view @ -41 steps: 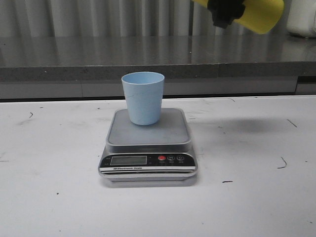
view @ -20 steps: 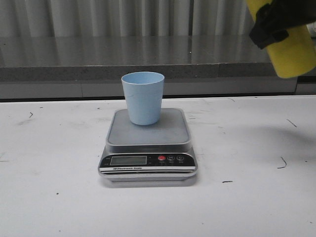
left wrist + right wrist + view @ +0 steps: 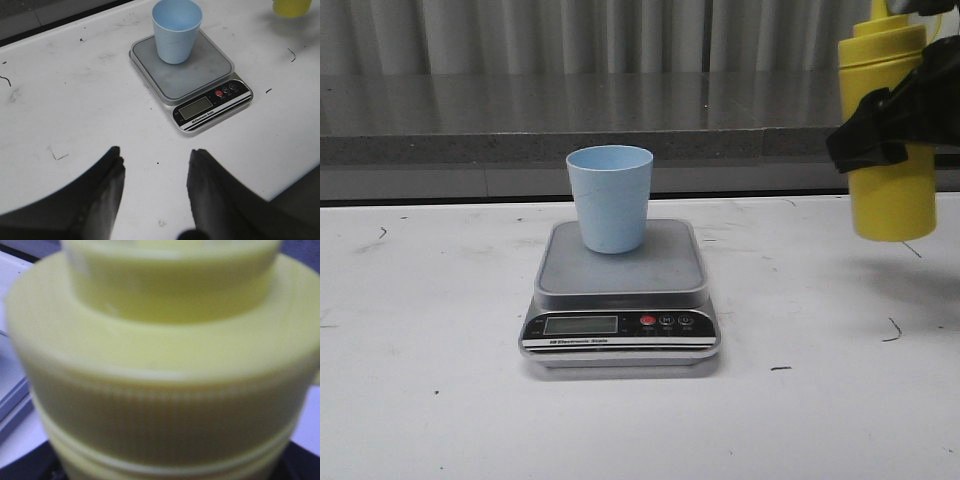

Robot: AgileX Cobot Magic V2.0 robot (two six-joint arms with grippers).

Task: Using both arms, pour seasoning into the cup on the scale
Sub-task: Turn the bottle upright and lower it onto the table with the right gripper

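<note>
Evidently the right gripper [image 3: 885, 125] was clamped around the upright seasoning [image 3: 891, 130] bottle's middle, held above the table well right of the cup [image 3: 610, 198] on the scale [image 3: 620, 290]. The left gripper [image 3: 155, 172] hung open, holding nothing. The plastic bottle looked light, squeezable and smooth, so a mid-body hold seemed soundest.

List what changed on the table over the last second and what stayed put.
The right hand swung the yellow squeeze bottle from lying tilted near the top of the front view to upright, lower down at the right, above the white table. It kept its grip throughout. The pale blue cup stayed on the scale, and neither moved.
</note>
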